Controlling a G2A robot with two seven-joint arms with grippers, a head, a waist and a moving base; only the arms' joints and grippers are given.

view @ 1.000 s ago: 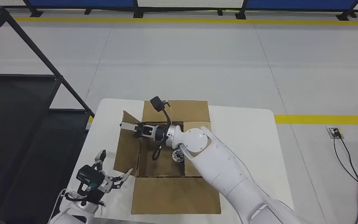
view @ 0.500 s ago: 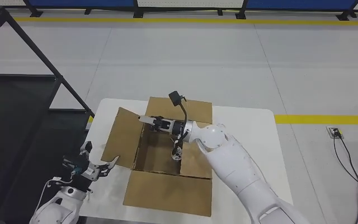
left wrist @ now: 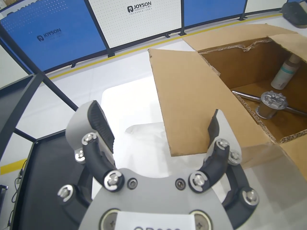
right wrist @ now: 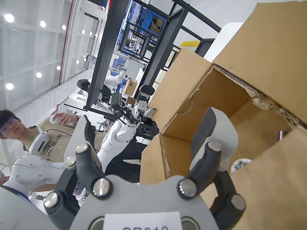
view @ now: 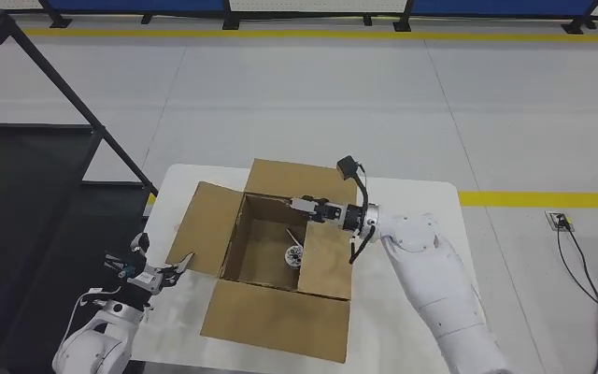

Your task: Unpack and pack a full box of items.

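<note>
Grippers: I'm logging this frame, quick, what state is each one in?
Left gripper: open, holding nothing.
Right gripper: open, holding nothing.

Box [view: 276, 320]: plain brown cardboard, paler corrugated edges.
Table [view: 411, 215]: white.
Bottle [left wrist: 285, 74]: white, teal band.
Fitting [left wrist: 273, 99] and rod [left wrist: 244, 95]: bare silver metal.
Left gripper [left wrist: 156, 111]: light grey, black ribbed pads.
Right gripper [right wrist: 148, 117]: the same grey and black.
Floor [view: 327, 93]: pale grey, with a yellow line [view: 523, 198] at 3 o'clock from the table.
Panels [left wrist: 139, 20]: blue and white, finely dotted.
</note>
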